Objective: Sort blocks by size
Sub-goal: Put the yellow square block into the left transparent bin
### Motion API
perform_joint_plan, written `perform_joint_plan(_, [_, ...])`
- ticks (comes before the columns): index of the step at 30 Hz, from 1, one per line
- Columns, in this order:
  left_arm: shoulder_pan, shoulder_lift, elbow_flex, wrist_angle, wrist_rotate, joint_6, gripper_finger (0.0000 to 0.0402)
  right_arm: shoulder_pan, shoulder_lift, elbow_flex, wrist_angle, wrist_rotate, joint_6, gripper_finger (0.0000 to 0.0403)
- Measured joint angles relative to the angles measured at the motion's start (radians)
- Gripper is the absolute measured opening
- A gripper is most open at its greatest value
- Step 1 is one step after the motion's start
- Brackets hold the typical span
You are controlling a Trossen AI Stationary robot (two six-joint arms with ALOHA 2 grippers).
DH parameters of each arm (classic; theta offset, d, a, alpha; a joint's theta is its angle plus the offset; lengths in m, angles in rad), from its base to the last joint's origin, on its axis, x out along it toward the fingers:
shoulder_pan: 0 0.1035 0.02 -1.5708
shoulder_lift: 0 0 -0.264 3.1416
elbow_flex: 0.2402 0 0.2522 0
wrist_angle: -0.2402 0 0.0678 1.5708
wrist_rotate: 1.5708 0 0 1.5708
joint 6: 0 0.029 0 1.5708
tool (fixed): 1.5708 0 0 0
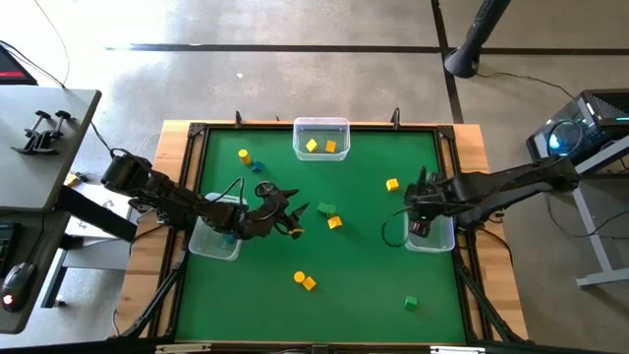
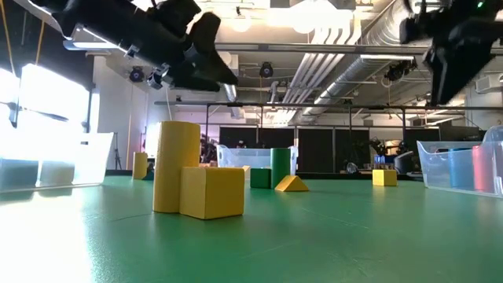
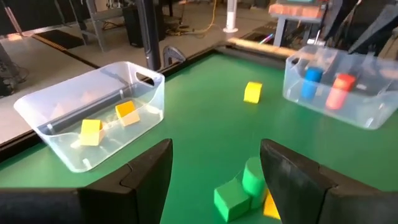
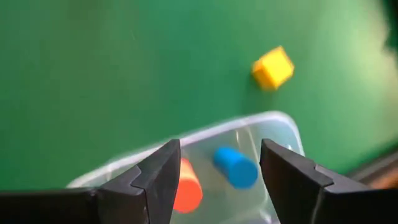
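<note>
Two hands work over the green worktop (image 1: 354, 285). Right hand (image 4: 217, 165), fingers apart and empty, hangs above the bin (image 1: 432, 236) at the right edge, which holds a blue and an orange block. Left hand (image 3: 214, 165), fingers apart, hovers mid-worktop near green blocks (image 3: 239, 190). Other blocks (image 1: 305, 281) lie scattered.

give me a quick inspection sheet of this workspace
surface: green table, wood-framed
job's things: loose blocks scattered on the mat; two yellow-orange ones in the far bin; blue and red pieces in the right bin
clutter: nothing seen
grippers: left gripper open above mid-table, empty; right gripper open over the right bin, empty
cables: black cable looping beside the right arm
surroundings: side table with clamps, electronics unit, concrete floor
</note>
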Motion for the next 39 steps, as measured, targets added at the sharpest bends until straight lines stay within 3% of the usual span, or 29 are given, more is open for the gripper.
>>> perform_joint_plan(7, [-0.02,0.001,0.0,0.202,0.035,0.163,0.0229,0.163,-0.1,-0.074,0.289,0.201,-0.006,0.0211])
perform_joint_plan(11, [-0.036,0.001,0.0,0.32,0.068,0.265,0.0229,0.226,-0.106,-0.192,0.593,0.218,-0.133,0.0211])
perform_joint_plan(15, [-0.057,0.001,0.0,0.41,0.071,0.362,0.0229,0.254,-0.095,-0.345,1.01,0.213,-0.282,0.0211])
perform_joint_plan(19, [-0.07,0.001,0.038,0.406,0.07,0.411,0.0229,0.257,-0.066,-0.484,1.403,0.182,-0.399,0.0211])
perform_joint_plan(22, [-0.072,0.024,0.083,0.407,0.069,0.443,0.0229,0.257,-0.041,-0.551,1.593,0.18,-0.436,0.0211])
perform_joint_plan(29, [-0.068,0.127,0.218,0.405,0.097,0.496,0.0229,0.257,-0.007,-0.585,1.698,0.18,-0.44,0.0211])
perform_joint_plan(32, [-0.063,0.161,0.262,0.403,0.131,0.435,0.0229,0.257,-0.007,-0.585,1.704,0.169,-0.44,0.0211])
perform_joint_plan(36, [-0.059,0.176,0.304,0.399,0.311,0.175,0.0229,0.257,-0.007,-0.585,1.703,0.168,-0.44,0.0211])
perform_joint_plan(39, [-0.075,0.172,0.355,0.348,0.498,0.149,0.0228,0.257,-0.007,-0.585,1.701,0.168,-0.449,0.0211])
